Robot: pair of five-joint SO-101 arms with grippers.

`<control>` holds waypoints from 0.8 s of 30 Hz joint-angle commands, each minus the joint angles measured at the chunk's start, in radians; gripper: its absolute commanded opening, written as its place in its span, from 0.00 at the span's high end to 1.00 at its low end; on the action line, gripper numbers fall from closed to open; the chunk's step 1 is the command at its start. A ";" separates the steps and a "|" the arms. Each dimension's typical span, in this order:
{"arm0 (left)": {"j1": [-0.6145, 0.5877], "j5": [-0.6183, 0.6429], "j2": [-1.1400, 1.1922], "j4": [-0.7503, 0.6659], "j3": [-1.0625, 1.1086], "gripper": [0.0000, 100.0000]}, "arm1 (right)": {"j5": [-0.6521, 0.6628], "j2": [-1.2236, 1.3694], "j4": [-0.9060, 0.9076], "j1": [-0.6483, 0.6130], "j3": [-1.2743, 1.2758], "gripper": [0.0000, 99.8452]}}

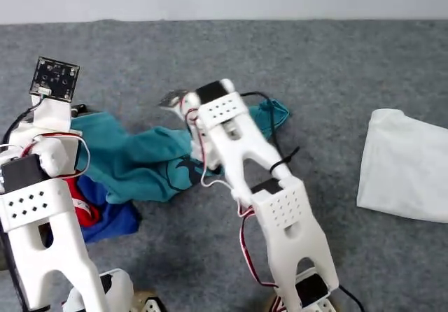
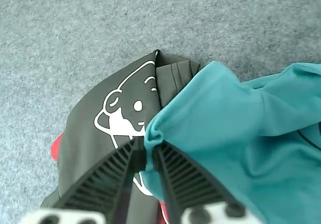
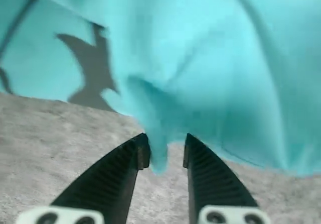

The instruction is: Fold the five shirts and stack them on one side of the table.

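Note:
A teal shirt (image 1: 143,159) lies stretched across the grey carpet between the two arms. My left gripper (image 2: 149,151) is shut on a bunched edge of the teal shirt (image 2: 241,133), just above a black shirt (image 2: 108,128) with a white print. My right gripper (image 3: 163,151) is partly open, and a hanging fold of the teal shirt (image 3: 200,58) sits between its fingertips without filling the gap. In the high view the right gripper (image 1: 178,105) is at the near edge of the teal shirt. A folded white shirt (image 1: 406,165) lies at the right side.
A blue shirt (image 1: 112,221) and a red one (image 1: 85,210) lie piled under the left arm (image 1: 42,207). The right arm (image 1: 266,186) crosses the table's middle, with bare carpet (image 1: 329,81) between it and the white shirt.

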 commanded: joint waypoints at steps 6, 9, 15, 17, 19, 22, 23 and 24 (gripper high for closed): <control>0.002 -0.006 -0.021 -0.015 -0.005 0.99 | -0.046 -0.002 0.021 -0.077 -0.051 0.86; 0.002 -0.006 -0.020 -0.015 -0.005 0.99 | -0.063 0.007 0.012 -0.077 -0.051 0.87; 0.002 -0.006 -0.018 -0.015 -0.005 0.99 | -0.061 0.082 0.021 -0.067 -0.051 0.93; 0.002 -0.006 -0.020 -0.015 -0.005 0.99 | -0.061 0.097 0.013 -0.061 -0.051 0.98; 0.002 -0.008 -0.020 -0.015 -0.005 0.99 | -0.061 0.099 0.013 -0.053 -0.051 0.99; 0.002 -0.009 -0.021 -0.015 -0.007 0.99 | -0.035 0.071 0.027 -0.030 -0.052 0.99; 0.002 -0.011 -0.021 -0.015 -0.010 0.99 | -0.023 0.050 0.036 -0.019 -0.052 0.99; 0.002 -0.011 -0.023 -0.015 -0.012 0.99 | -0.014 0.024 0.039 -0.007 -0.052 0.99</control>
